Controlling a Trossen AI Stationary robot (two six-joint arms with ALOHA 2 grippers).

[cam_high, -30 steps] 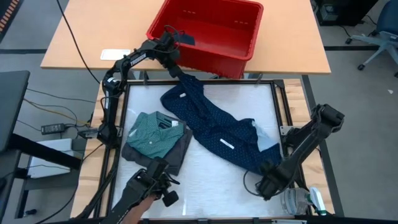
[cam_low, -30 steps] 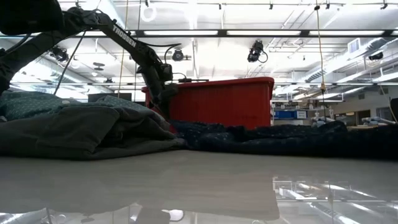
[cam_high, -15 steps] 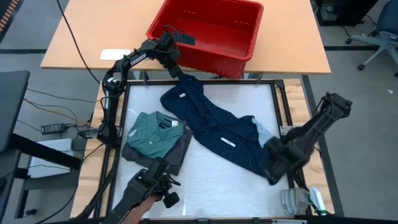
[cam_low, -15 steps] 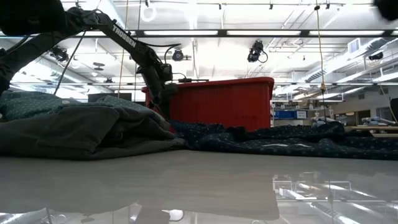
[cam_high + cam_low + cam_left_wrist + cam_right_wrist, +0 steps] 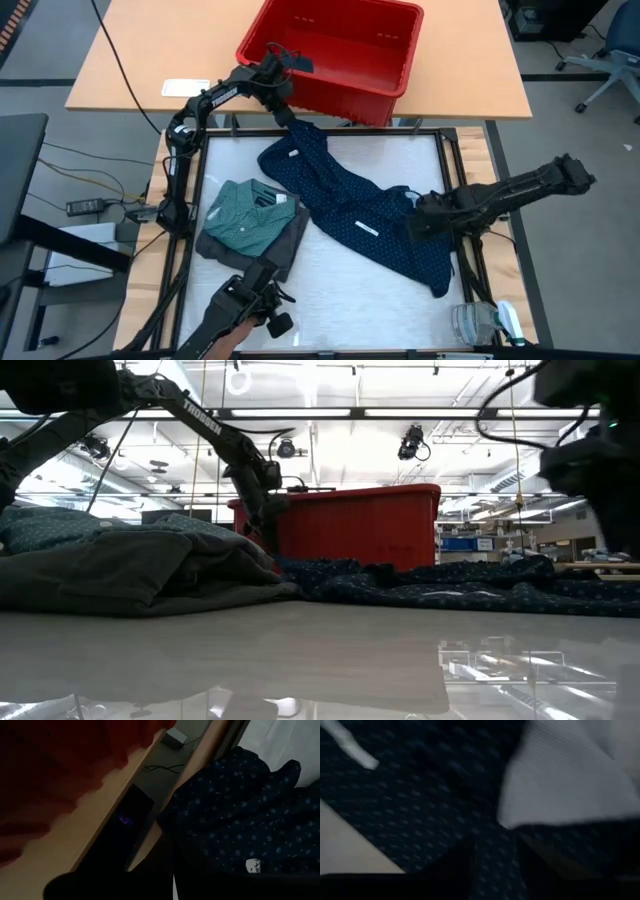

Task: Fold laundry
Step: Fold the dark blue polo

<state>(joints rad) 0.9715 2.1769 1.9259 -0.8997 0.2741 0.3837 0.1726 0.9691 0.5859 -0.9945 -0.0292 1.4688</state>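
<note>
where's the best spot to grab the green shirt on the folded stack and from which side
Probably the teal-green shirt is best taken at its free edge facing the table's middle, coming from above: it lies flat and folded on the charcoal piece, so a low pinch there should catch one layer.

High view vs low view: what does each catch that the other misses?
Only the high view: the folded teal shirt's collar from above. Only the low view: the room's ceiling lights beyond the table. Both: the red basket, the left gripper at the navy dotted garment's end beside it, and the grey piece under the teal shirt.
</note>
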